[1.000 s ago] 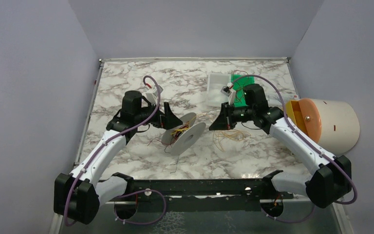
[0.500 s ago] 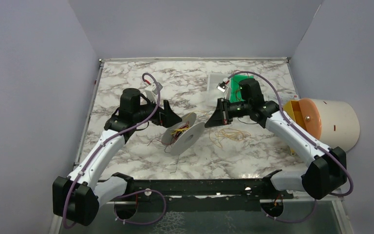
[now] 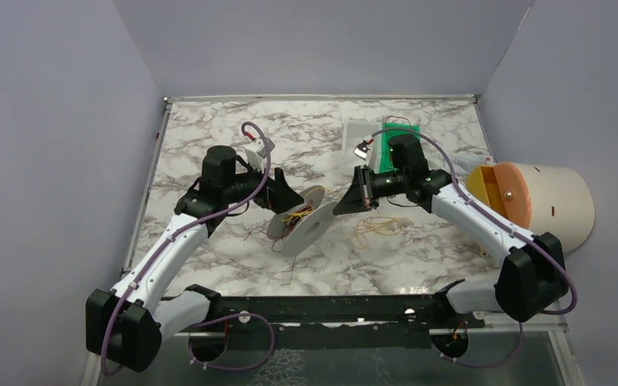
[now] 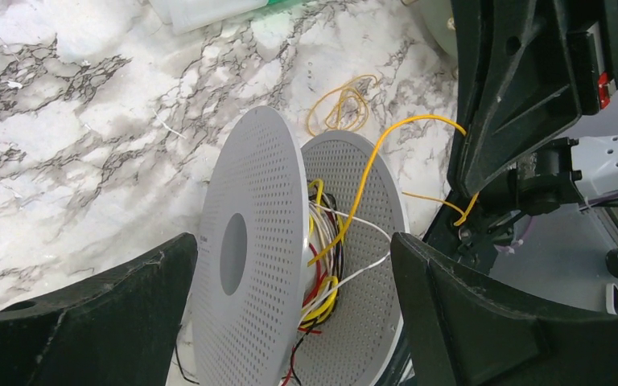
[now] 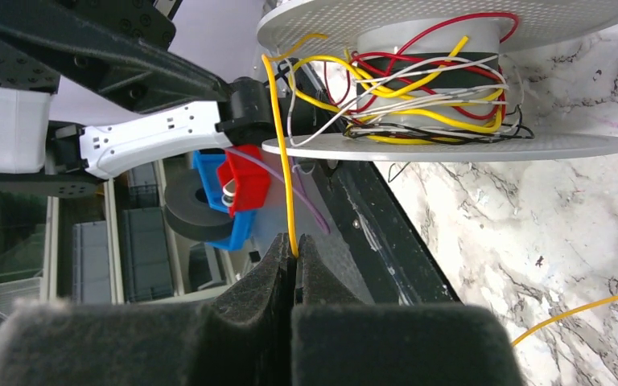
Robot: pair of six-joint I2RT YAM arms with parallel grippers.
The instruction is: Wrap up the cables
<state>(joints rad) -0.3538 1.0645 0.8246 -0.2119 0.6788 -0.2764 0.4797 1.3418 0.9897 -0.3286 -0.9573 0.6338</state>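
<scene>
The white perforated spool stands tilted on edge at mid-table with yellow, red, white and black cables wound on its hub. My left gripper is open just left of it. My right gripper is just right of the spool, shut on a yellow cable that runs from its fingertips to the spool's hub. The same cable arcs over the spool in the left wrist view. Loose yellow cable loops lie on the marble to the right.
A green board and a clear tray sit behind the right arm. A cream and orange cylinder lies at the right edge. A black rail spans the near edge. Thin dark cables trail below the spool.
My right gripper has moved left and closer to the spool, drawing the yellow cable with it. The left arm and the spool have barely moved.
</scene>
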